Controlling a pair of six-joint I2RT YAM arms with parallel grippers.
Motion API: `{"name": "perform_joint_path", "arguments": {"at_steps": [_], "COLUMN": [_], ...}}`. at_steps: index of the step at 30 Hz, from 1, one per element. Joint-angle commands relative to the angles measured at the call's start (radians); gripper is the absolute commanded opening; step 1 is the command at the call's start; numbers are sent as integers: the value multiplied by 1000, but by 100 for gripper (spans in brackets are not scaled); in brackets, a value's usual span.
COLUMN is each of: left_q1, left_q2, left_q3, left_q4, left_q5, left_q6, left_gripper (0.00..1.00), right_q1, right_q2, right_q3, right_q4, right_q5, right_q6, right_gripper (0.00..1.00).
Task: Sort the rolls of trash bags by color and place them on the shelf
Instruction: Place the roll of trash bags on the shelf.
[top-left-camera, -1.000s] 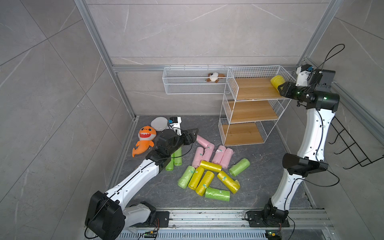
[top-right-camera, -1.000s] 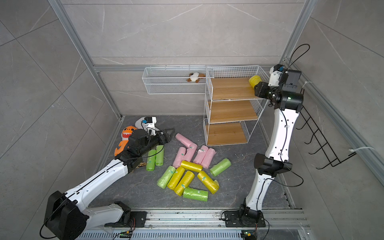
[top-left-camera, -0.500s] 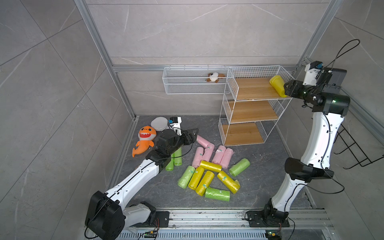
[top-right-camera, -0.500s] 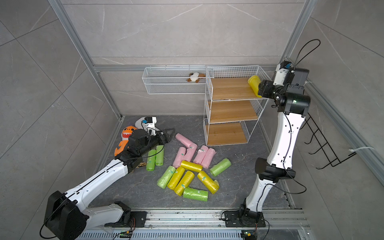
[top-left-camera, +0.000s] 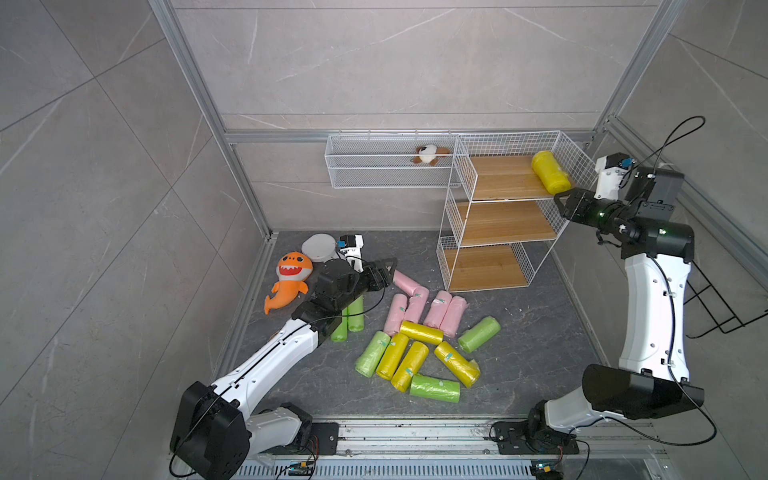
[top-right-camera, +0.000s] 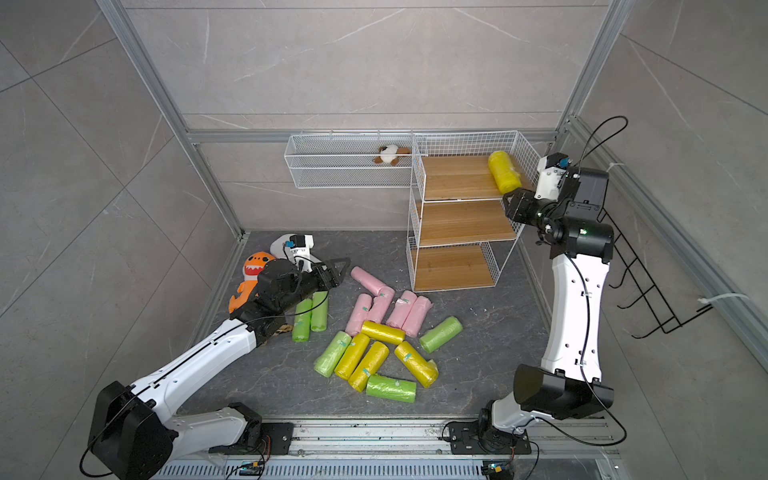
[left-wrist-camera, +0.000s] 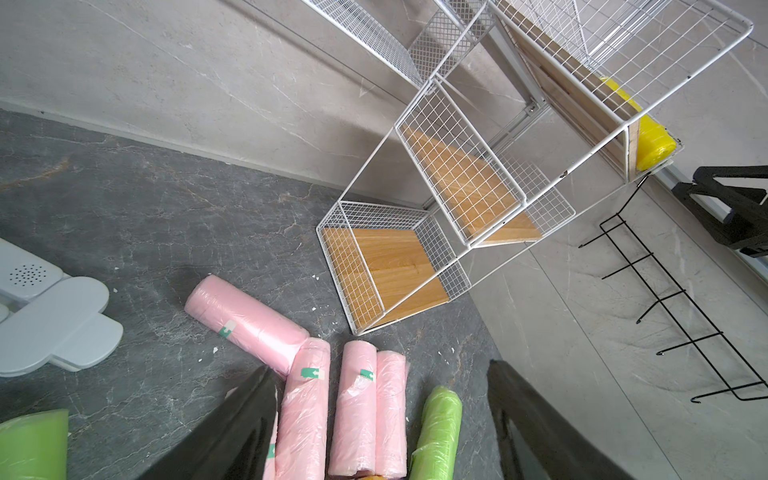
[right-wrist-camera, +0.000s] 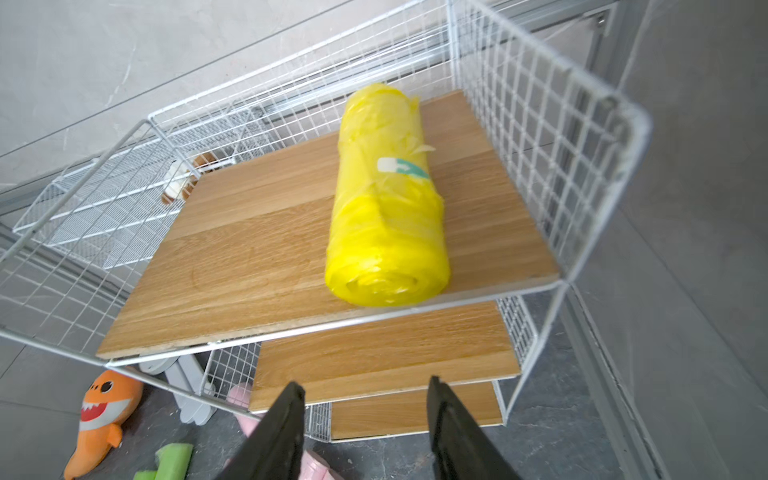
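Fingers of my right gripper (top-left-camera: 561, 203) stand spread and empty in a top view, beside the shelf (top-left-camera: 498, 183); the yellow roll (top-left-camera: 550, 176) lies at 3 o'clock on its top board. Left wrist: my left gripper (left-wrist-camera: 380, 368) gapes wide, empty, pink rolls (left-wrist-camera: 307, 399) beyond. Right wrist: yellow roll ahead of my fingertips, untouched.

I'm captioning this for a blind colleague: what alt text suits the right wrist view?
A yellow roll of trash bags lies on the top wooden board of the white wire shelf, beside its mesh side wall. The right gripper hangs just in front, fingers apart and empty.
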Motion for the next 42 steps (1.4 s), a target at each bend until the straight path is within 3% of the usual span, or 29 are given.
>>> {"name": "perform_joint_path", "arguments": {"at_steps": [1, 14, 31, 42], "left_q1": [-2, -3, -3, -3], "left_q2": [-5, 13, 15, 73], "left_q3": [2, 5, -4, -9], "left_q4": [42, 40, 22, -9], "left_q5": [16, 21, 3, -51], "left_q6": [0, -3, 16, 52], "left_gripper": [83, 83, 83, 84], "right_q1": [26, 40, 41, 40], "right_q2": [-32, 99, 205, 122], "right_q3": [-31, 96, 260, 222], "right_q4": [106, 111, 69, 53], "right_q5": [-78, -22, 142, 133], "right_q6": [45, 70, 49, 24], "right_gripper": [50, 42, 42, 46]}}
